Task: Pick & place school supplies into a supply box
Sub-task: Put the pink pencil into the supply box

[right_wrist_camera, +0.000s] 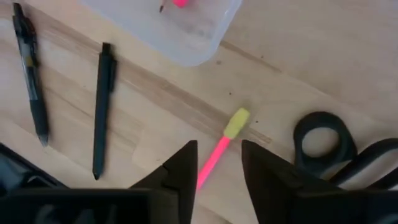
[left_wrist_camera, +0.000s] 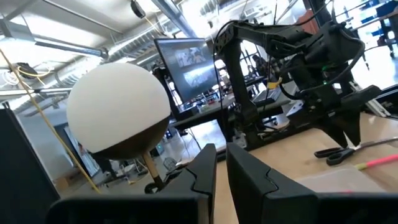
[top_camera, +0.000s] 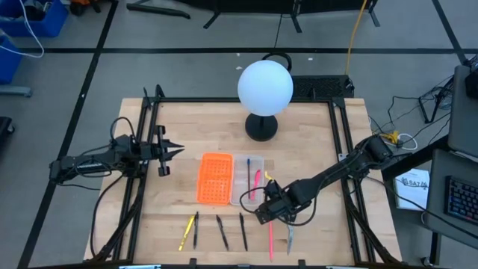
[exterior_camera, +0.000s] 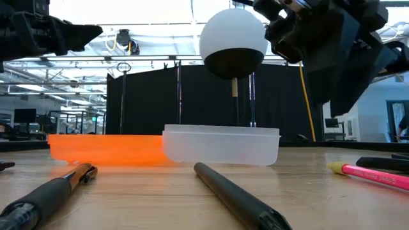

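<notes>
Hovering low over a pink pencil with a yellow end [right_wrist_camera: 219, 152], the right gripper [right_wrist_camera: 217, 163] stands with its dark fingers slightly apart and empty, the pencil's shaft running between their tips, just off the near corner of the clear shallow plastic supply box [top_camera: 247, 180]. Sorting looks early: in the overhead view the box holds a pink pen [top_camera: 255, 183] and a thin dark-blue one [top_camera: 249, 172], while most supplies lie on the wooden tabletop [top_camera: 314, 142] in front of it. Left of the pencil are two black pens [top_camera: 222, 232] [top_camera: 243, 231], then a yellow pencil [top_camera: 183, 234] beside another dark pen [top_camera: 196, 229]; black-handled silver scissors [top_camera: 290, 235] lie just right of it. An orange perforated plastic rectangle [top_camera: 214, 178] touches the box's left side. The left gripper [top_camera: 166, 152] waits well left of the box, above the tabletop, fingers nearly closed around nothing. The box's contents blur through its frosted wall in the low view, and the scissors' blades are cut off in the right wrist view. A white globe lamp [top_camera: 264, 87] stands behind the box.
</notes>
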Controlling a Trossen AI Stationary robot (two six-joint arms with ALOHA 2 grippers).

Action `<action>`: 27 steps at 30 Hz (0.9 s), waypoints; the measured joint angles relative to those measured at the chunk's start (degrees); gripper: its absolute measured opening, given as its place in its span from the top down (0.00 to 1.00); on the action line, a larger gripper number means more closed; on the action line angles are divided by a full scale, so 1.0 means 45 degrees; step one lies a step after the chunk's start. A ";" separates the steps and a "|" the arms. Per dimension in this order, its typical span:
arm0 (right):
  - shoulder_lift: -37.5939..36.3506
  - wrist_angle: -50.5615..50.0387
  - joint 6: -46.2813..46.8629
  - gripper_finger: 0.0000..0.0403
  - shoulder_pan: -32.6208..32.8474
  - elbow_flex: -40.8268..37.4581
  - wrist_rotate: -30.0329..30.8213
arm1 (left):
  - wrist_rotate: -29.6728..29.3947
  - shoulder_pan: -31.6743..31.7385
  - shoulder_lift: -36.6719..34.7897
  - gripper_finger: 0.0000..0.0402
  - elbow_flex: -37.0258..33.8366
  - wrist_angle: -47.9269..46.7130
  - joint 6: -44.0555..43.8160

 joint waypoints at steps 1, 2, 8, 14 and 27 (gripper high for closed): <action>0.0005 -0.0012 0.0035 0.69 -0.0017 0.0000 0.0001 | -0.0002 0.0005 0.0000 0.88 0.0000 -0.0020 -0.0073; 0.0005 -0.0025 0.0040 0.69 -0.0026 0.0000 0.0015 | 0.0000 0.0000 0.0000 0.88 0.0000 -0.0038 -0.0126; -0.0005 0.0607 0.0528 0.70 -0.0016 -0.0533 0.0641 | 0.0010 0.0002 0.0000 0.88 0.0000 -0.0040 -0.0424; -0.0005 0.2525 0.1141 0.70 0.0159 -0.1658 0.0625 | 0.0013 0.0003 0.0000 0.88 0.0000 -0.0141 -0.0479; -0.0088 0.2939 0.1479 0.73 0.0379 -0.1707 -0.0048 | 0.0023 0.0005 0.0000 0.88 0.0000 -0.0151 -0.1096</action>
